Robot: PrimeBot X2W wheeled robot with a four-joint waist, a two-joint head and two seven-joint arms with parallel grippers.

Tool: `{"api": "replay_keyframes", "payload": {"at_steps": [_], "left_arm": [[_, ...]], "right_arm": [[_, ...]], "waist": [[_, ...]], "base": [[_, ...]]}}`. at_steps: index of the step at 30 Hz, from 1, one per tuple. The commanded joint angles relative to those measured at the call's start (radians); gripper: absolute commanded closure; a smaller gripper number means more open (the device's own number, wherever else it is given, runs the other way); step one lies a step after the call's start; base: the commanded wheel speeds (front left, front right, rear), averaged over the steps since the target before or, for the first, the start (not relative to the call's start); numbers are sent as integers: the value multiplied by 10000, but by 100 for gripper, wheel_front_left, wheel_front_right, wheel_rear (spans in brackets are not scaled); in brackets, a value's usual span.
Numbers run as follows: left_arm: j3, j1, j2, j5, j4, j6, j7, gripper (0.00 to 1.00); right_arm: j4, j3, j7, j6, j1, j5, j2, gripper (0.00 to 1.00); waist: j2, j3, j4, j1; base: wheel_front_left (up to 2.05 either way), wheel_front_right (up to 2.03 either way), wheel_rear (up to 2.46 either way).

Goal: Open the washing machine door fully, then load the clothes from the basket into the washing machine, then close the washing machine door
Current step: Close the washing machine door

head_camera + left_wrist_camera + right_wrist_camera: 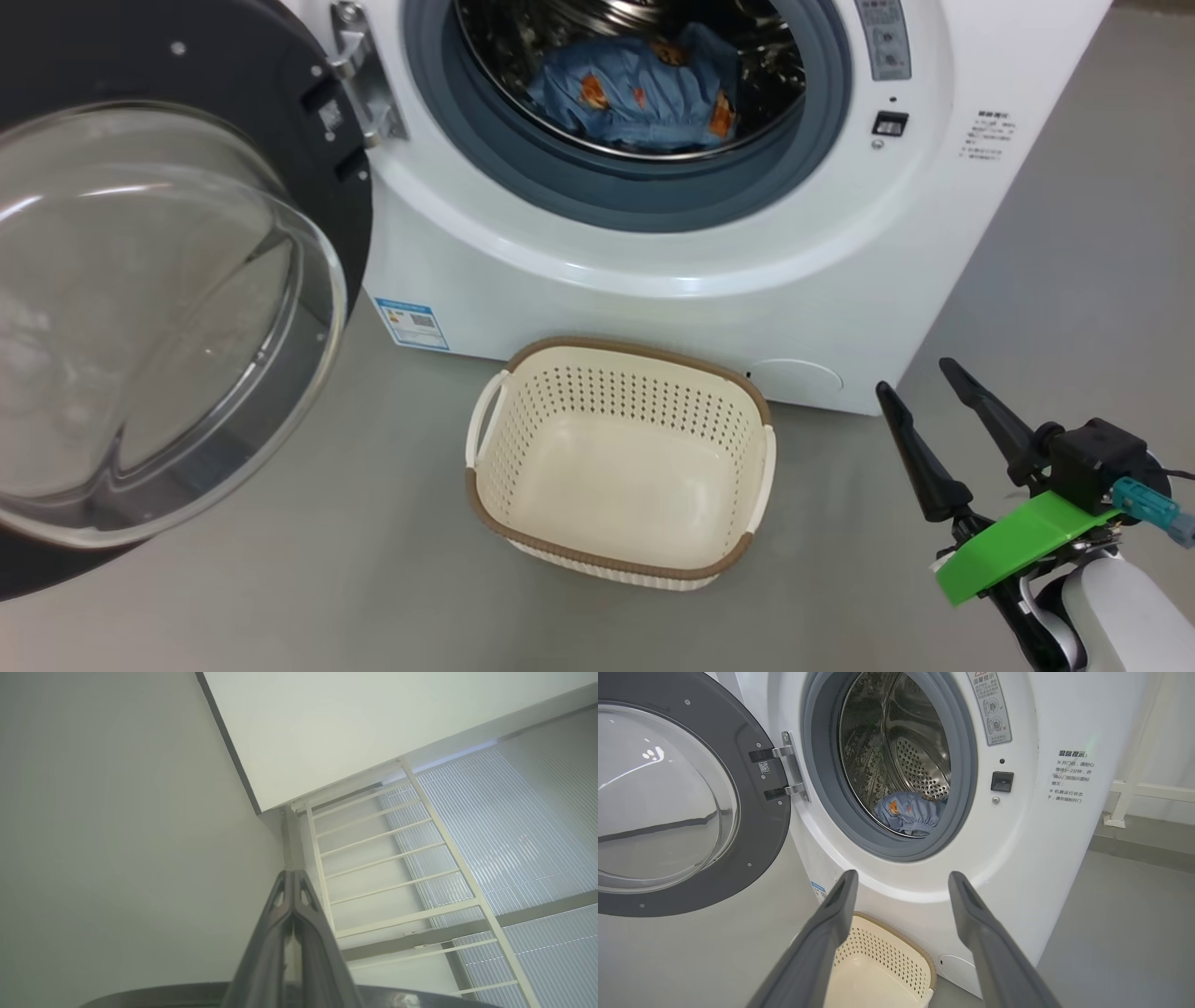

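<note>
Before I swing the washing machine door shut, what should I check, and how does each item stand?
1. Basket emptied: ok. Its bottom is bare.
2. Clothes loaded: ok. The light blue garments lie in the steel drum.
3. Grey gasket free of fabric: ok. Nothing drapes over it.
4. Washing machine door ready to swing: ok. It stands wide open on its hinge.
5. Right pincer free: ok. It is open, empty and apart from the machine.
6. Left pincer placed to push the door: cannot tell. It is shut and points at a wall corner.
</note>
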Motion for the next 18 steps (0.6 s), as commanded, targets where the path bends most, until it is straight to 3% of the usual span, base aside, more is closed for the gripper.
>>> {"api": "replay_keyframes", "payload": {"at_steps": [1,9,18], "left_arm": [[37,-273,771,-78,-136,-94,163,100],[-342,-288,848,-445,125,-99,604,100],[-1167,89,777,-865,364,-100,2995,100]], "right_arm": [[-286,178,-48,16,-303,23,-161,0],[-310,255,-48,16,-435,17,-247,0],[-211,163,-48,16,-308,-22,-102,0]], "waist": [[-1,195,-151,0],[-1,388,-255,0],[-1,185,-183,0]], "base": [[0,0,0],[0,0,0],[0,0,0]]}}
